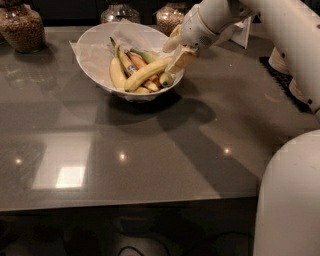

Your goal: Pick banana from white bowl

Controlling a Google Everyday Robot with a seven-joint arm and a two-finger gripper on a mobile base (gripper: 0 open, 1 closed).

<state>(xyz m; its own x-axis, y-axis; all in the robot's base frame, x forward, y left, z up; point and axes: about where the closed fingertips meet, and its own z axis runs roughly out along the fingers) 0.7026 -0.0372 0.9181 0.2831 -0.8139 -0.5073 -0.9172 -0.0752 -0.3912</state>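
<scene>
The white bowl (95, 55), lined with crinkled white paper, stands at the back of the dark table. Several bananas lie in it. The banana (146, 74), long and yellow, lies slantwise on top of the others, with its right end at the bowl's right rim. A shorter banana with a blue sticker (128, 65) and a small orange-brown banana (139, 61) lie behind it. My gripper (175, 52) reaches in over the right rim, open, with its fingers on either side of the long banana's right end. I cannot tell if they touch it.
Glass jars stand along the back edge, one at the left (21, 27) and two behind the bowl (118, 11). Stacked small beige bowls (281, 60) on a black mat are at the far right. My white arm and base (290, 195) fill the right side.
</scene>
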